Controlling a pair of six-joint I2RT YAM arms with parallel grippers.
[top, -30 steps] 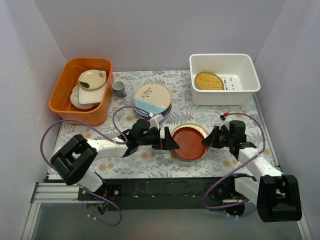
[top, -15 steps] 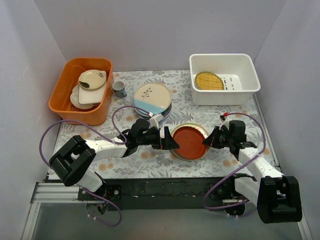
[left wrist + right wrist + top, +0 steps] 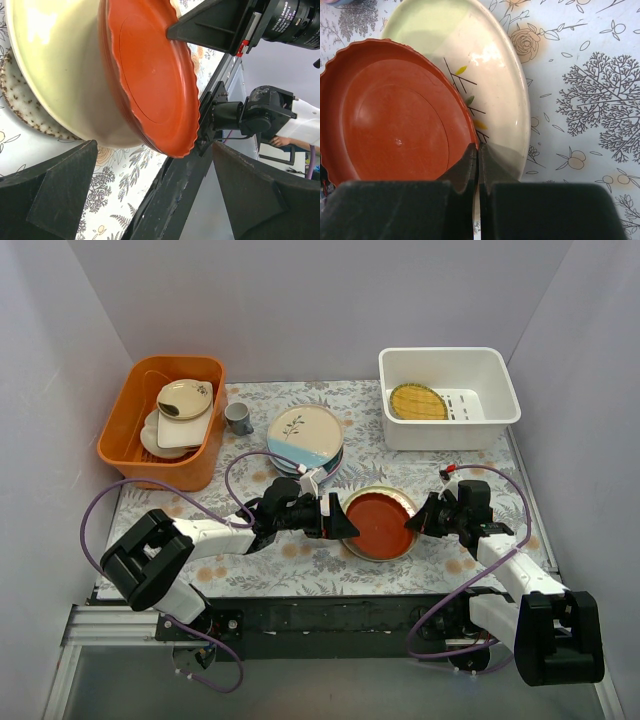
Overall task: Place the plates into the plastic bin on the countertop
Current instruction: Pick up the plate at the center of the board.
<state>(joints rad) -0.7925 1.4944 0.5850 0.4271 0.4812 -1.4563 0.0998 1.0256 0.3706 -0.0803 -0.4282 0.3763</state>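
Note:
A red-orange scalloped plate point(image 3: 378, 526) is held tilted over a pale cream-green plate point(image 3: 390, 495) at the front middle of the floral countertop point(image 3: 440, 472). My right gripper point(image 3: 410, 524) is shut on the red-orange plate's right rim; in the right wrist view the gripper point(image 3: 479, 148) pinches the rim of the plate point(image 3: 395, 125) over the cream plate point(image 3: 490, 65). My left gripper point(image 3: 340, 524) is open and empty just left of the plate. In the left wrist view the gripper point(image 3: 160, 200) faces the tilted plate point(image 3: 150, 85). The white plastic bin point(image 3: 450, 435) holds a yellow woven plate point(image 3: 417, 401).
A cream-and-blue plate with a leaf sprig point(image 3: 305, 434) tops a stack behind my left gripper. An orange tub point(image 3: 130, 425) with beige dishes stands at the back left, with a small grey cup point(image 3: 238, 418) beside it. A speckled plate point(image 3: 20, 100) lies under the cream plate.

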